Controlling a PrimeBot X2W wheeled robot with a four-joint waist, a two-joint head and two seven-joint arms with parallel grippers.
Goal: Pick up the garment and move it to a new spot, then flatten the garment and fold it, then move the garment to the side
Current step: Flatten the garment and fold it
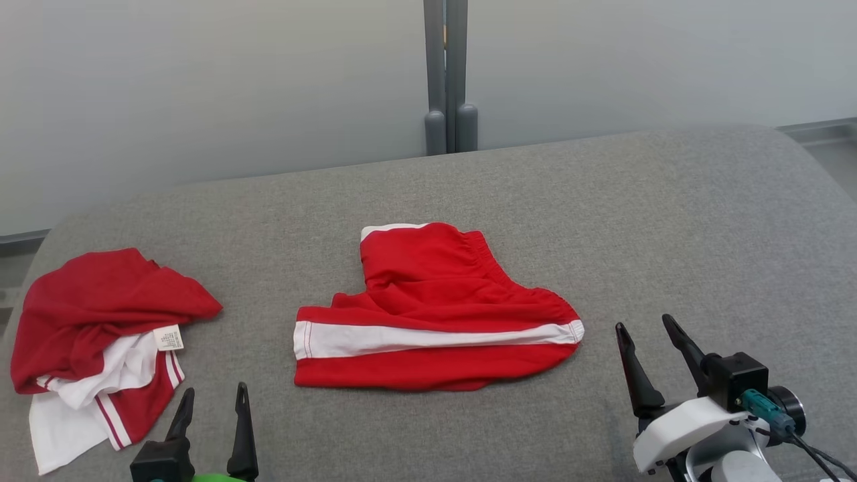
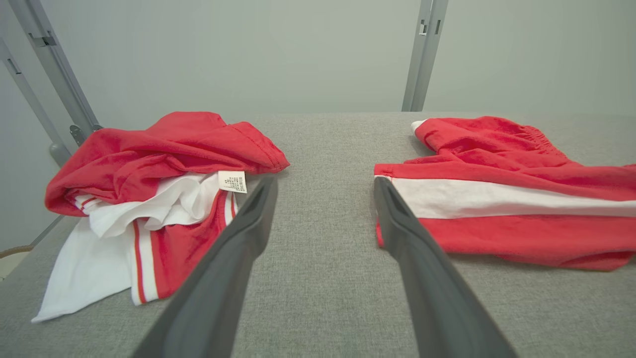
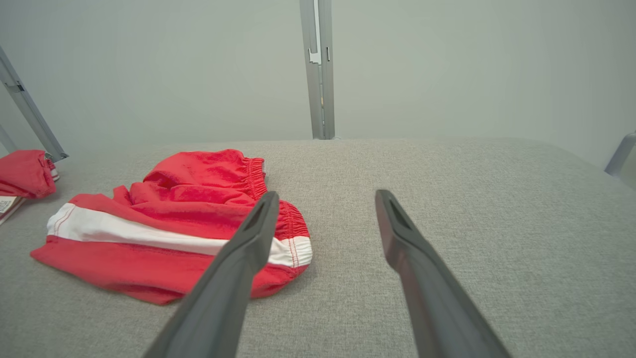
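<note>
Red shorts with a white side stripe (image 1: pixel 435 314) (image 2: pixel 502 194) (image 3: pixel 174 223) lie loosely folded in the middle of the grey padded table (image 1: pixel 636 221), elastic waistband toward the right. My left gripper (image 1: pixel 213 402) (image 2: pixel 323 191) stands open at the lower left, between the shorts and a crumpled garment, touching neither. Open too, my right gripper (image 1: pixel 646 328) (image 3: pixel 325 199) hovers just right of the waistband end of the shorts with nothing between its fingers.
A crumpled red and white garment (image 1: pixel 100 348) (image 2: pixel 154 199) (image 3: pixel 25 174) with a white label lies at the table's left edge. Grey metal posts (image 1: pixel 450 73) stand behind the table against a pale wall. Bare grey surface stretches to the right.
</note>
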